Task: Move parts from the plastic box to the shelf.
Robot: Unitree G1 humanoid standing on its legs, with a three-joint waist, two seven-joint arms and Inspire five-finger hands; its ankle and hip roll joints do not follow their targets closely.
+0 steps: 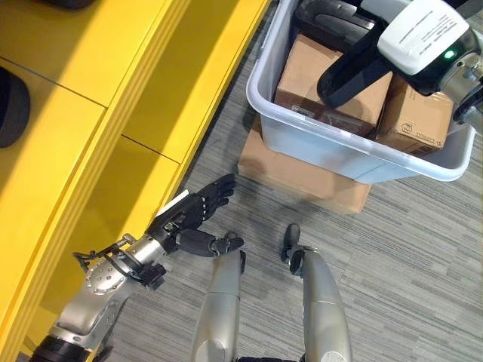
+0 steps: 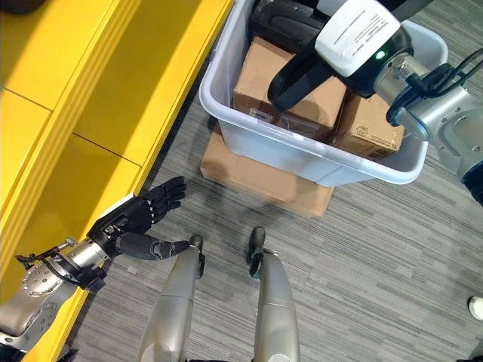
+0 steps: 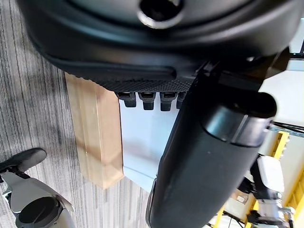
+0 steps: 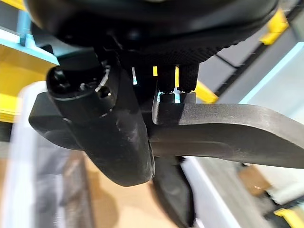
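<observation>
In the left eye view, the bin (image 1: 317,143) sits on a flat cardboard base (image 1: 302,177) on the grey floor, just beside the yellow shelf (image 1: 90,113). Cardboard boxes (image 1: 309,75) lie inside the bin, and a long black part (image 1: 355,72) slants across them. The right hand (image 1: 423,34), under a white wrist housing, reaches into the bin at the upper end of that part. In the right eye view, the left hand (image 2: 136,219) hangs low beside the shelf, well apart from the bin, fingers straight and spread, holding nothing. The left wrist view confirms relaxed fingertips (image 3: 147,99) with the bin wall and base beyond them. In the right wrist view, the thumb (image 4: 109,137) and fingers (image 4: 178,80) close around the black part, which crosses the palm as a thick curved bar. The part appears rigid, moulded, smooth and moderately heavy; a grasp near one end will likely let the free end swing. A wrap around the mid-length is advised, with a firm squeeze against slipping.
</observation>
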